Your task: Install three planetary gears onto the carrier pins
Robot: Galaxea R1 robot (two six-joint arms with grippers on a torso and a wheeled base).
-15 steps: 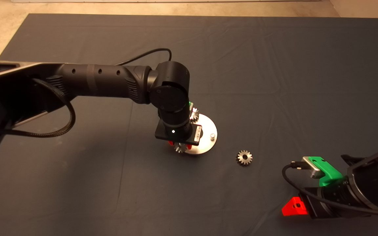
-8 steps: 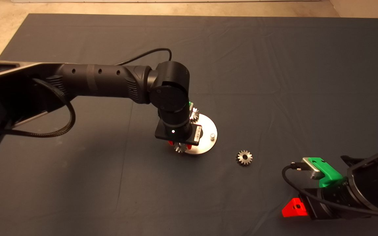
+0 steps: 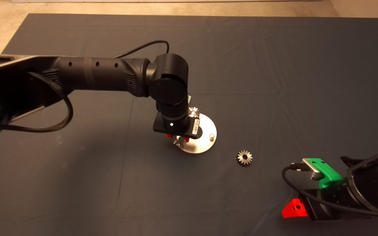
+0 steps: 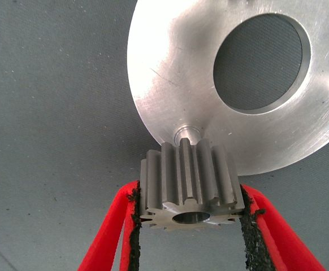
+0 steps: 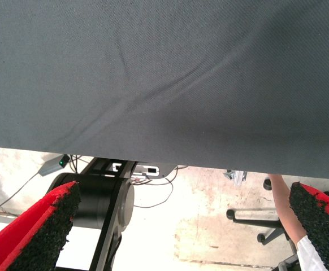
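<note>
My left gripper [image 4: 190,196] is shut on one planetary gear [image 4: 187,172], which hangs just off the near rim of the silver disc [image 4: 170,96]. A bare carrier pin [image 4: 185,135] stands right beside that gear. In the head view the held gear [image 3: 179,141] peeks out under the left wrist. A second gear [image 3: 194,112] sits on the disc's [image 3: 205,144] far side. Another bare pin [image 3: 211,135] stands at the disc's right. The third gear [image 3: 244,157] lies flat on the mat. My right gripper [image 3: 294,208] waits open at the lower right edge.
The dark mat [image 3: 274,65] has creases around the disc. The right wrist view shows the mat's edge, the floor beyond, a black robot base [image 5: 102,203], a chair base [image 5: 249,217] and a person's arm [image 5: 283,209].
My left arm has lifted and drawn back a little, carrying its gear with it. The loose gear, the disc and the right arm have stayed put.
</note>
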